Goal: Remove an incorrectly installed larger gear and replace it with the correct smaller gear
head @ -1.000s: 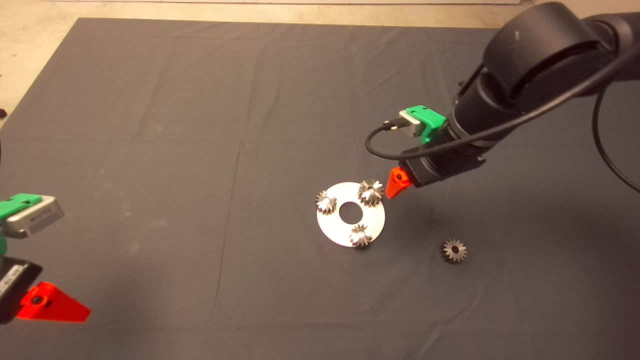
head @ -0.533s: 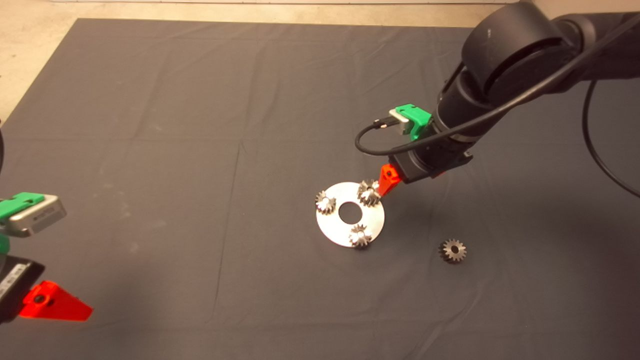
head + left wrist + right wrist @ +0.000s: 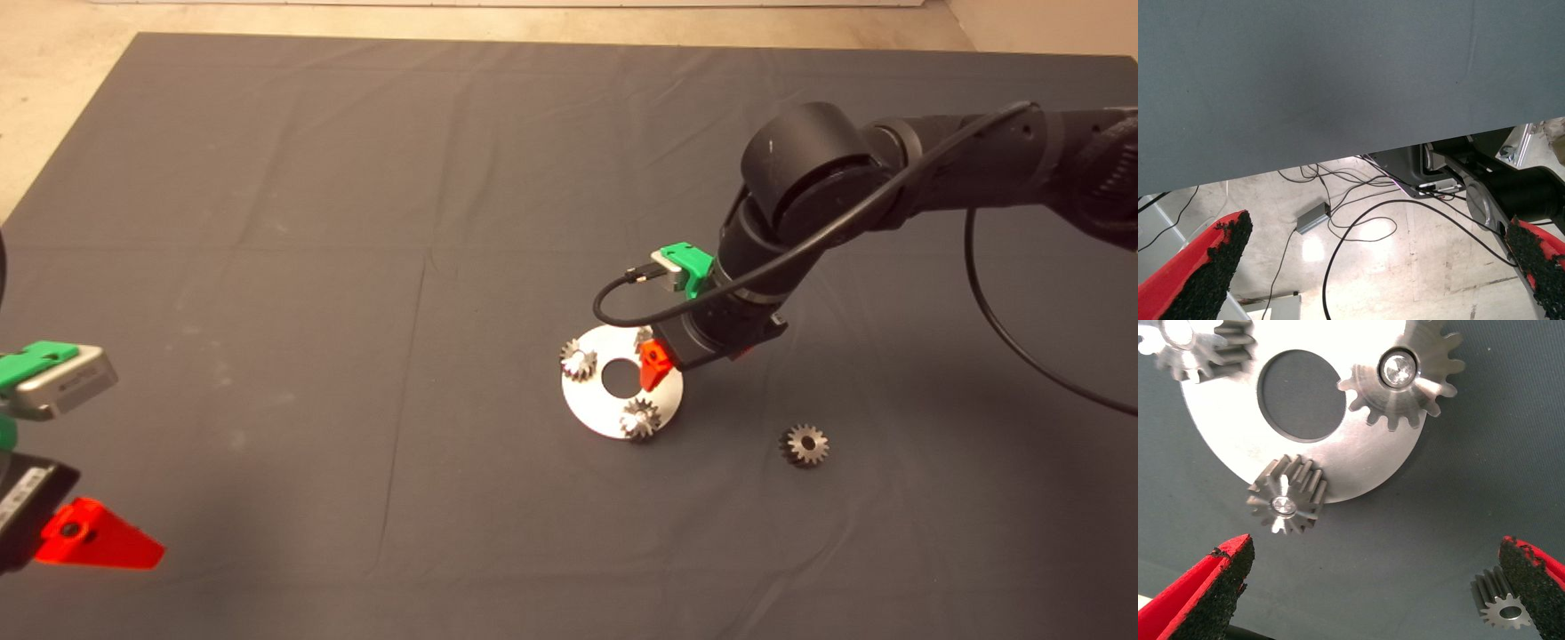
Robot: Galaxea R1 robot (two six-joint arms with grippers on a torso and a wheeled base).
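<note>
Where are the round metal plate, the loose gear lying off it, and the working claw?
Plate (image 3: pixel 1358 463): right wrist view, bare face beside the centre hole.
Loose gear (image 3: pixel 805 444): head view, its centre bore.
Right gripper (image 3: pixel 656 364): head view, red finger over the plate.

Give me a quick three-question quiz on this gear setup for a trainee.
1. True or false: the left gripper is working at the metal disc.
2. How many gears sit on the disc?
3. Where is the smaller gear? A) on the disc B) loose on the mat C) between closed fingers

Key:
1. False: it waits at the lower left. The right gripper, open, is over the disc near the larger gear.
2. Three.
3. B.
</note>
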